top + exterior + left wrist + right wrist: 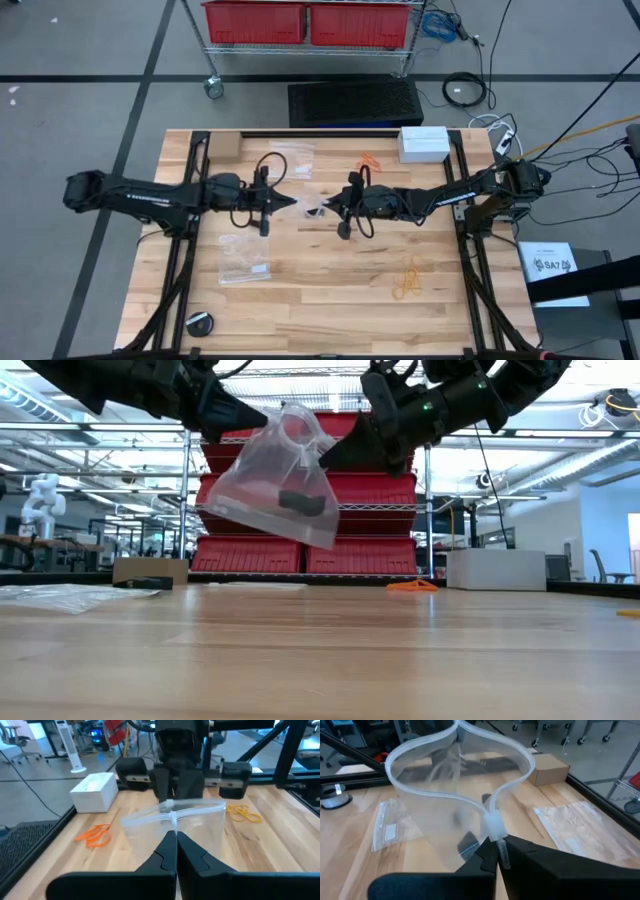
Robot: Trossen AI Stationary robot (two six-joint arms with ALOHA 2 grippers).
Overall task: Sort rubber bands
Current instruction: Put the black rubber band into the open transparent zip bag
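Observation:
A clear zip bag (262,488) hangs above the middle of the table between both grippers, with its mouth pulled open into a loop (420,750). A small dark patch shows near its bottom. My left gripper (290,203) is shut on one side of the bag's mouth. My right gripper (326,206) is shut on the opposite side. Orange rubber bands (372,160) lie on the table toward the far edge. Pale yellow-tan rubber bands (408,280) lie toward the near right. My left gripper pinches the bag's zip rim (172,818) between its two fingers, coming level from the table's left. The bag is lifted clear and hangs below the fingers. My right gripper pinches the opposite zip rim (492,826) between its two fingers, coming level from the table's right, with the bag hanging clear of the table.
Two more clear bags lie flat on the table, one near left (245,258) and one far left (285,160). A white box (424,143) and a cardboard box (225,145) sit at the far edge. A black round object (200,323) lies at the near left corner.

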